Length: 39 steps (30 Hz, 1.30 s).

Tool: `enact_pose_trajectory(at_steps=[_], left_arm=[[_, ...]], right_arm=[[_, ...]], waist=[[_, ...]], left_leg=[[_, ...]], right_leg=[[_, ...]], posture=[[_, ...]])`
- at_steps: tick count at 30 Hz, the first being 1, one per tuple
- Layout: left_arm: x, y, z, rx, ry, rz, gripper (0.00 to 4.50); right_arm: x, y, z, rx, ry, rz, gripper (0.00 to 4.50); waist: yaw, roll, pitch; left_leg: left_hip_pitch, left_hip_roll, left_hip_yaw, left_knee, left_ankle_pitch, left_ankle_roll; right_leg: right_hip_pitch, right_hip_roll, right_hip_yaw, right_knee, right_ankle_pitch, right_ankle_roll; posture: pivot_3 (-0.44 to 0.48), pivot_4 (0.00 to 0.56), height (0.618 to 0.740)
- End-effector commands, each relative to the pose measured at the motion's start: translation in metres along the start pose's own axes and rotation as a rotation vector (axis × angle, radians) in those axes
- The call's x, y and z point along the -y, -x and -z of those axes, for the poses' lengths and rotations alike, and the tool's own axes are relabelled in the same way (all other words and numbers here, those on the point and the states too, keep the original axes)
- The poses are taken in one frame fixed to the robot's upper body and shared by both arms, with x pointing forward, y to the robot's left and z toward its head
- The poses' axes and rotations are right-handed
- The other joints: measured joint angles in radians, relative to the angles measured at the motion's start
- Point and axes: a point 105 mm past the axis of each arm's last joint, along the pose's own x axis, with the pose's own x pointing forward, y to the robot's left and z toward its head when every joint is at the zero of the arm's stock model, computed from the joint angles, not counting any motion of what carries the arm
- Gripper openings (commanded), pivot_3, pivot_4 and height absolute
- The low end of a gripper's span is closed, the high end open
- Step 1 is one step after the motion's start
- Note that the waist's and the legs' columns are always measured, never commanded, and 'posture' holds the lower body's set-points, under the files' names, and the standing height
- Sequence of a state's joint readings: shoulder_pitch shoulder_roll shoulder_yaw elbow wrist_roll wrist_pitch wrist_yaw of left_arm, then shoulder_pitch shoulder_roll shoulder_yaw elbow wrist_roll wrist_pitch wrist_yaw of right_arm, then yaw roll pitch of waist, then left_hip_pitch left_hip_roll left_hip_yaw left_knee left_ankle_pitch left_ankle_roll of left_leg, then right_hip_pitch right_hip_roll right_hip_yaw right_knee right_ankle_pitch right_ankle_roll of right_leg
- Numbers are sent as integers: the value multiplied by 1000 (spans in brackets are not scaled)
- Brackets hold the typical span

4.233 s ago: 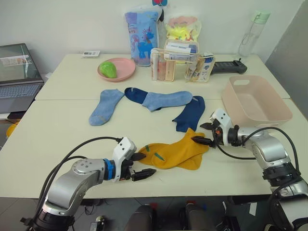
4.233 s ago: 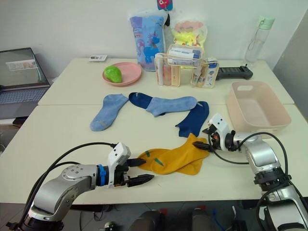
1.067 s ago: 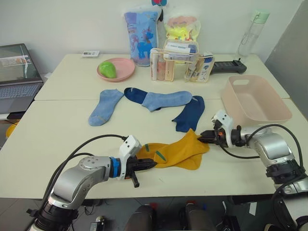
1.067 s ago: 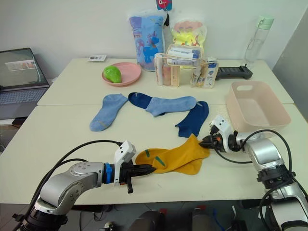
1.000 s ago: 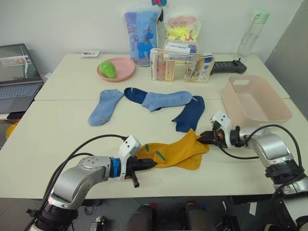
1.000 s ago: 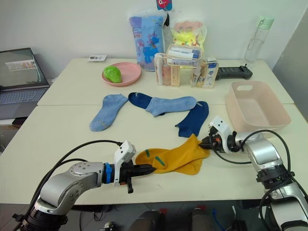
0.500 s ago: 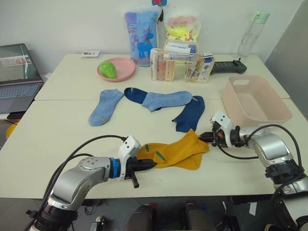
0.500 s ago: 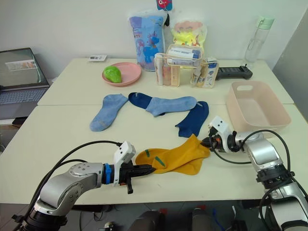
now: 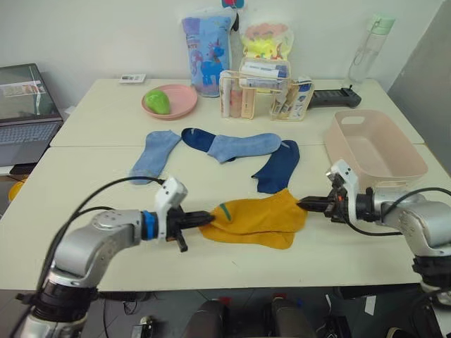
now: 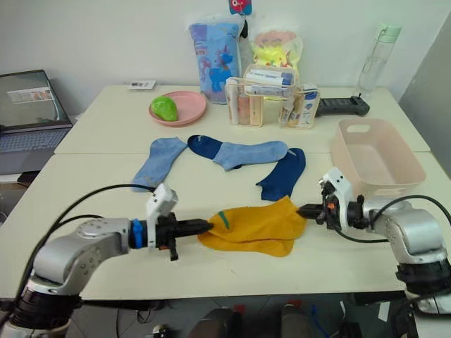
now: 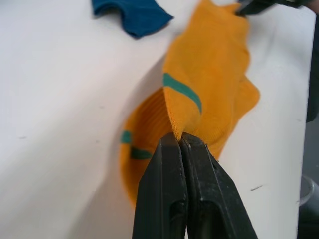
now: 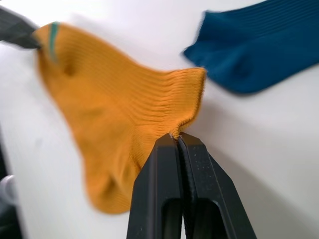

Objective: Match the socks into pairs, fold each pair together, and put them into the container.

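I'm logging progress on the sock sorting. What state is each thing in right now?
left gripper: jaws shut on the yellow sock's end
right gripper: jaws shut on its other end
top yellow sock: held at both ends, stretched over its mate
lower yellow sock: flat on the table
light blue socks: flat, unpaired
navy socks: flat, unpaired
container: empty
laptop: open

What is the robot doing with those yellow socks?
The robot is sorting socks. Its left tool and right tool each pinch one end of the top yellow sock, holding it stretched over the other yellow sock on the table. The two light blue socks and two navy socks lie loose farther back. The pink tub beside the right arm has no socks in it yet.
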<state>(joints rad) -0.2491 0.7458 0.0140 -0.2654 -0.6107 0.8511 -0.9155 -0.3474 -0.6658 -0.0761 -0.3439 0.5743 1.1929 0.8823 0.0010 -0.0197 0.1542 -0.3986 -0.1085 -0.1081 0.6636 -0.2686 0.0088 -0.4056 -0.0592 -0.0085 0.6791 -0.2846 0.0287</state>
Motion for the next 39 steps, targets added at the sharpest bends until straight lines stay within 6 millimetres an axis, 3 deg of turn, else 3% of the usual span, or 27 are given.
enact_pose_trajectory(at_steps=[1, 7, 24, 39], left_arm=[[-10, 7, -13, 24, -50, -21, 0], [-14, 13, -16, 11, -45, -14, 0], [-2, 4, 10, -51, -6, 23, 0], [-6, 1, 16, -75, -42, 11, 0]], right_arm=[[-21, 0, -10, 60, -14, -18, 21], [-33, -2, -8, 96, -68, -2, 21], [-19, 2, 4, 58, -134, 43, 21], [-11, -8, 12, 47, -157, 47, 21]], waist=[[-1, 0, 0], [-2, 0, 0], [-3, 0, 0], [-3, 0, 0]], left_leg=[[0, 0, 0, 0, 0, 0], [0, 0, 0, 0, 0, 0], [0, 0, 0, 0, 0, 0], [0, 0, 0, 0, 0, 0]], right_leg=[[0, 0, 0, 0, 0, 0], [0, 0, 0, 0, 0, 0], [0, 0, 0, 0, 0, 0], [0, 0, 0, 0, 0, 0]], posture=[[0, 150, 740], [0, 150, 740], [0, 150, 740], [0, 150, 740]])
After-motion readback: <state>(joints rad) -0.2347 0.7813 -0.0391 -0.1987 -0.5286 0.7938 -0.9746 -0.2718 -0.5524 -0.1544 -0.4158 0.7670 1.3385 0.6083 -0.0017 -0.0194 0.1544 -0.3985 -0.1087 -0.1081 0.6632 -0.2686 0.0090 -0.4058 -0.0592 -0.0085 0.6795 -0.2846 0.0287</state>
